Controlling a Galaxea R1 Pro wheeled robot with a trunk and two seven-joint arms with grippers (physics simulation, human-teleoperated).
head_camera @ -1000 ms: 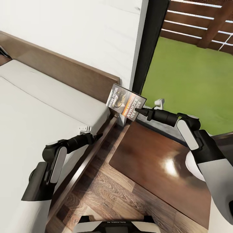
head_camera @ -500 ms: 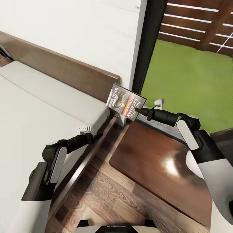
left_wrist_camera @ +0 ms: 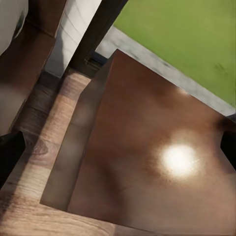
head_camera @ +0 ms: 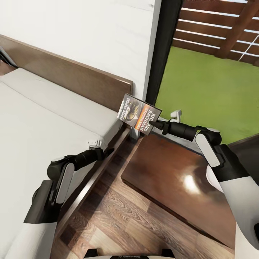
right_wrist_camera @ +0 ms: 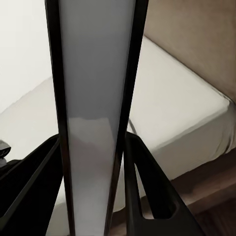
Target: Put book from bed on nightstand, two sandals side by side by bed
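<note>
Head view: right hand (head_camera: 155,124) is clamped on the right edge of the thin grey-dark paperback book w/ orange band and white lettering (head_camera: 138,114), holding it tilted in the air above the far corner of the low glossy reddish-brown wood nightstand (head_camera: 180,180), approx 12 o'clock from view centre. Book is clear of the nightstand top, not touching it; cover faces the camera.

Right wrist view: book edge (right_wrist_camera: 93,118) runs as a pale strip w/ dark borders straight between the two dark fingers (right_wrist_camera: 147,191), gripped on both sides. Behind it, the pale grey-white mattress of the low dark-framed bed (right_wrist_camera: 187,108).

Left hand (head_camera: 104,151) sits at approx 8 o'clock of the book, over the bed's dark brown side rail, beside the mattress edge (head_camera: 54,118). It holds nothing; how far apart its fingers stand, cannot tell.

Left wrist view: nightstand top (left_wrist_camera: 147,162) w/ a bright glare spot, brown wood-plank floor (left_wrist_camera: 34,162) next to it.

Plain dark brown headboard (head_camera: 79,77) against the white wall (head_camera: 90,28). Black-framed glass (head_camera: 163,50) at 1 o'clock, green lawn (head_camera: 212,93) and brown slat fence (head_camera: 223,28) beyond it.
</note>
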